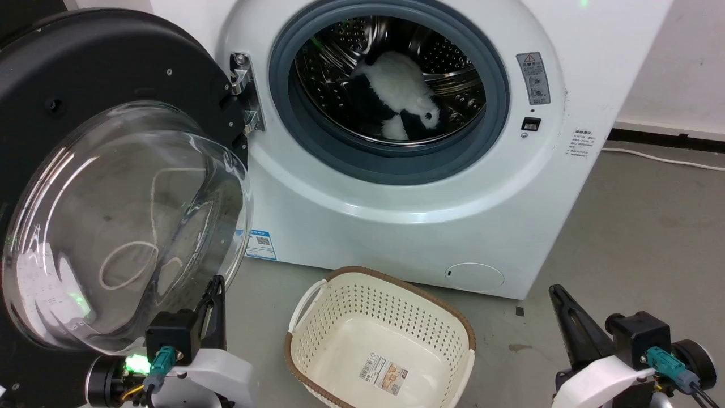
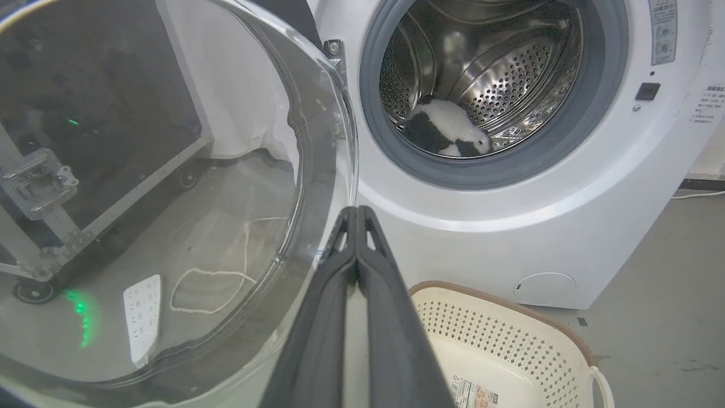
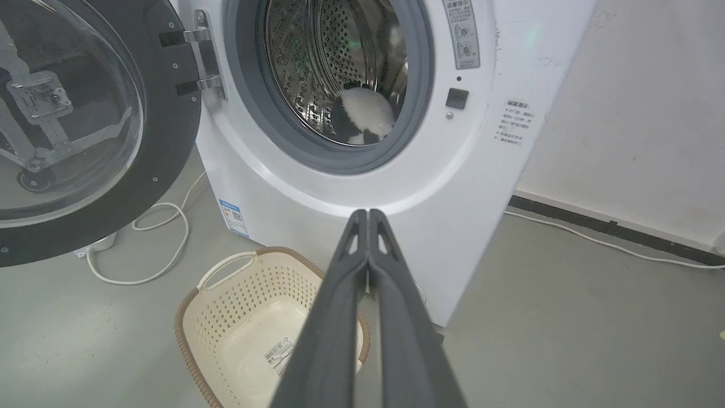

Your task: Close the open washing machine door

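The white washing machine (image 1: pixel 430 192) (image 2: pixel 510 226) (image 3: pixel 396 187) stands ahead with its drum mouth uncovered and a black and white plush toy (image 1: pixel 396 96) inside. The washing machine door (image 1: pixel 113 187) (image 2: pixel 170 198) (image 3: pixel 85 124), black with a bulging clear glass bowl, hangs swung wide open on its hinge (image 1: pixel 243 90) at the left. My left gripper (image 1: pixel 215 282) (image 2: pixel 357 209) is shut and empty, close by the lower right rim of the glass bowl; whether it touches is not clear. My right gripper (image 1: pixel 556 289) (image 3: pixel 368 212) is shut and empty at the lower right, well apart from the door.
A cream perforated laundry basket (image 1: pixel 391 306) (image 3: pixel 209 317) with a brown rim sits empty on the grey floor in front of the machine, between my arms. A white cable (image 3: pixel 164 243) loops on the floor under the door. A wall (image 1: pixel 685 62) stands to the right.
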